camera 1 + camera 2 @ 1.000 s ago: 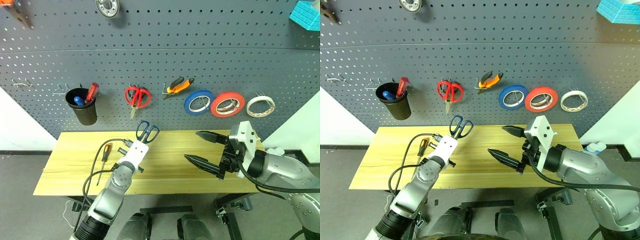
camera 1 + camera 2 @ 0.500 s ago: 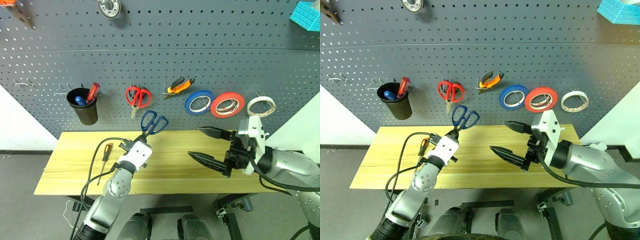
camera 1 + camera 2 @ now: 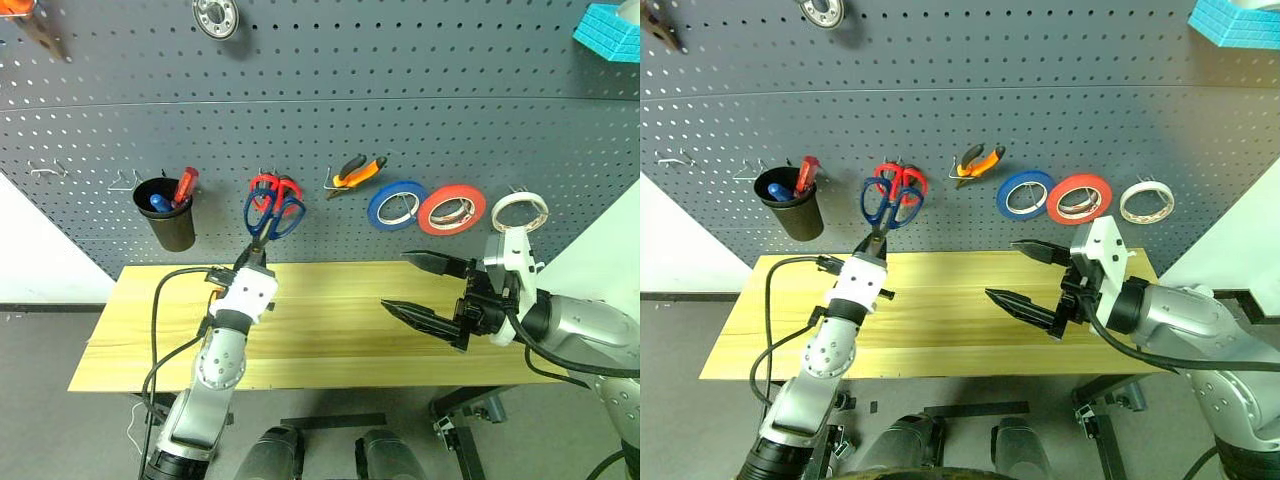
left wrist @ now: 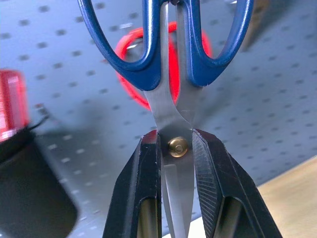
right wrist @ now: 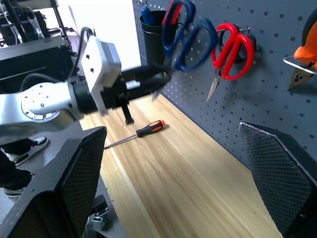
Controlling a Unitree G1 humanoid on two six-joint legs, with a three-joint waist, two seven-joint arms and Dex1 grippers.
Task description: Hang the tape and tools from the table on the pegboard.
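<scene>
We see the left gripper [image 4: 177, 163] clenched on the blades of the blue scissors [image 3: 272, 216], just at the pivot, with the handles raised in front of the pegboard [image 3: 320, 120]. The blade tips stick out past the fingers [image 4: 143, 198], and the tops of the handles are cut off in the left wrist view. The blue handles overlap the red scissors [image 3: 277, 186] hanging on a hook, so only part of the red pair shows behind them; we cannot tell whether the two pairs touch.

The right gripper [image 3: 425, 287] hangs over the table [image 3: 130, 330] with its jaws spread wide, holding nothing.

Counting what hangs on the board: three rolls of tape side by side, one blue roll [image 3: 397, 204], one red roll [image 3: 452, 209] and the white tape [image 3: 520, 212], whose lower edge is partly covered by the right wrist. One pair of orange pliers [image 3: 357, 171] hangs left of the rolls. One black cup [image 3: 167, 212] holds two handles, one red, one blue. One screwdriver [image 5: 136, 133] lies on the table, mostly hidden behind the left arm in the head views.

A metal disc [image 3: 215, 14] and a blue block [image 3: 610, 28] sit at the top edge, both cut off.
</scene>
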